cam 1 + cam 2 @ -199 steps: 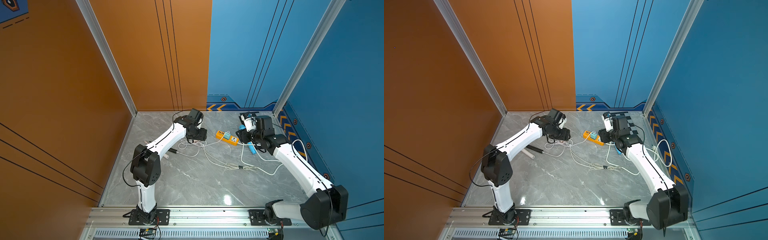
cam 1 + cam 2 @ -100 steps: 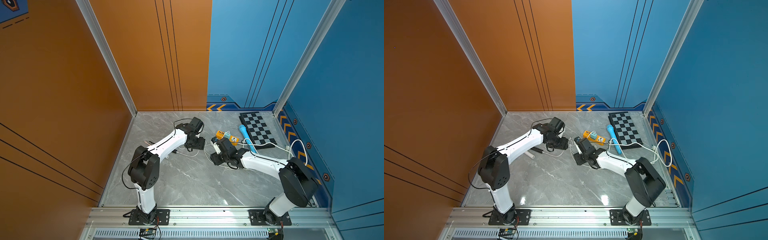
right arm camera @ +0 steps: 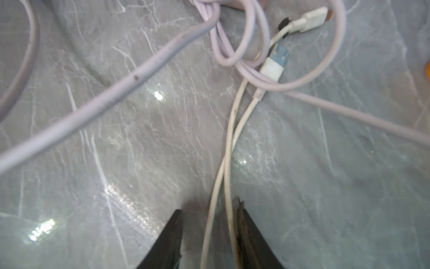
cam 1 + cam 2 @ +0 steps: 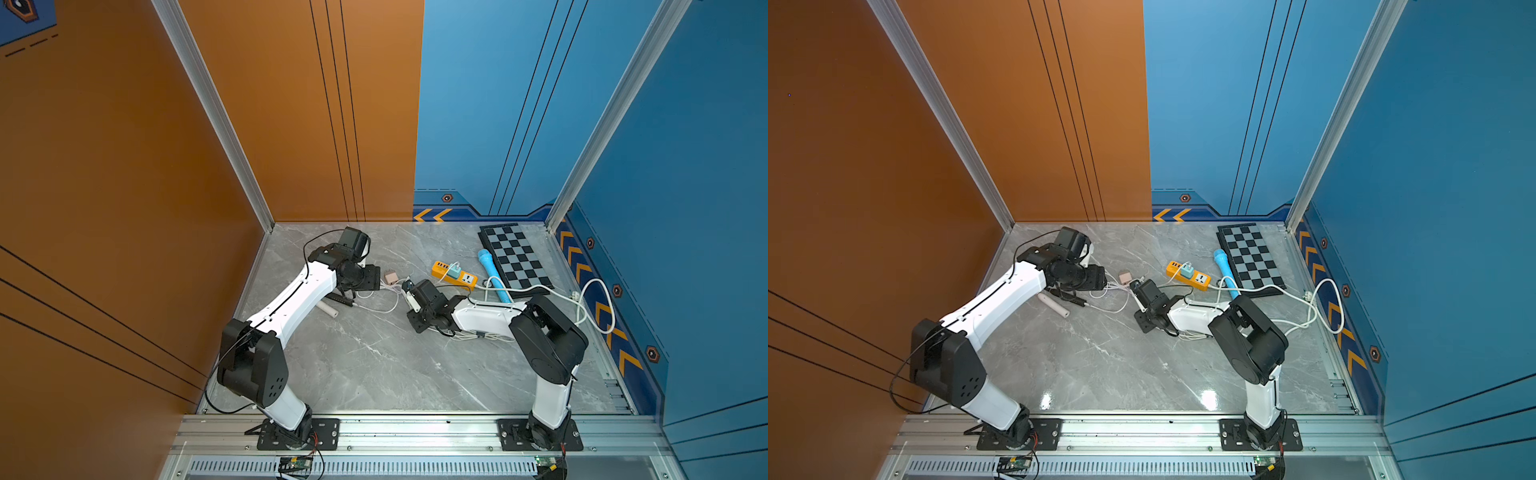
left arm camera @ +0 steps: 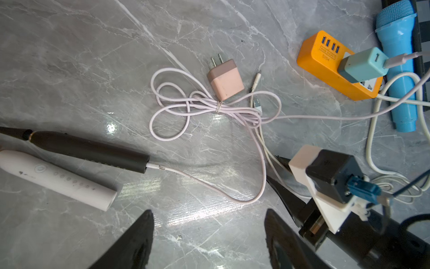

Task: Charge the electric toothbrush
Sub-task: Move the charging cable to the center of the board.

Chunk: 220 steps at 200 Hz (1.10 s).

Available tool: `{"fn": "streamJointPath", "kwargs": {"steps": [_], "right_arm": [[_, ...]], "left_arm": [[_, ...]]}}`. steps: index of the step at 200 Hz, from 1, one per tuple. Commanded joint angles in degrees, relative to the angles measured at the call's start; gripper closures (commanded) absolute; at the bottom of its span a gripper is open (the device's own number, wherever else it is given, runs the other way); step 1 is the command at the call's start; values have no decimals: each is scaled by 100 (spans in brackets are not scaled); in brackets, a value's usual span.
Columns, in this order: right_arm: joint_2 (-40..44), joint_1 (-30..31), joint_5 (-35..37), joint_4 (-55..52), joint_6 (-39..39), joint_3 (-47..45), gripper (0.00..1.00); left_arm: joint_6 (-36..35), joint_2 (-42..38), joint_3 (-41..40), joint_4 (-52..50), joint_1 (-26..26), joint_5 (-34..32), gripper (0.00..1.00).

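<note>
Right end effector [image 3: 208,205] swung inward, loosely straddling 2 white cables [image 3: 230,139]; left end effector [image 5: 208,210] spread.

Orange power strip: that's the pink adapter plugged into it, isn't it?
Not quite. The adapter plugged into the orange power strip is the teal adapter. The pink adapter lies loose beside the coiled cable, its prongs bare. The left wrist view shows this.

Both top views: high, far, looking down on whole surface [image 4: 374,365]. Wrist views: close above it, share tangled cables [image 5: 218,109].
</note>
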<state>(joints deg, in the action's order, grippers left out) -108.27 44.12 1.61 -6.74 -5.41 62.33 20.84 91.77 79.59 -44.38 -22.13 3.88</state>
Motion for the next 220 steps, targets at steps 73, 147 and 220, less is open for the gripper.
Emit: {"fn": "streamJointPath", "kwargs": {"steps": [73,147,220], "right_arm": [[1469,112,-326,-2085,-291,-961,94],[1021,1121,-982,-2187,661,-690,81],[1841,956,179,-1053,-607,-590,69]], "left_arm": [[-45,17,39,-57,87,27,22],[-85,-176,-80,-57,86,-11,21],[-89,-300,-244,-16,69,-41,21]]}}
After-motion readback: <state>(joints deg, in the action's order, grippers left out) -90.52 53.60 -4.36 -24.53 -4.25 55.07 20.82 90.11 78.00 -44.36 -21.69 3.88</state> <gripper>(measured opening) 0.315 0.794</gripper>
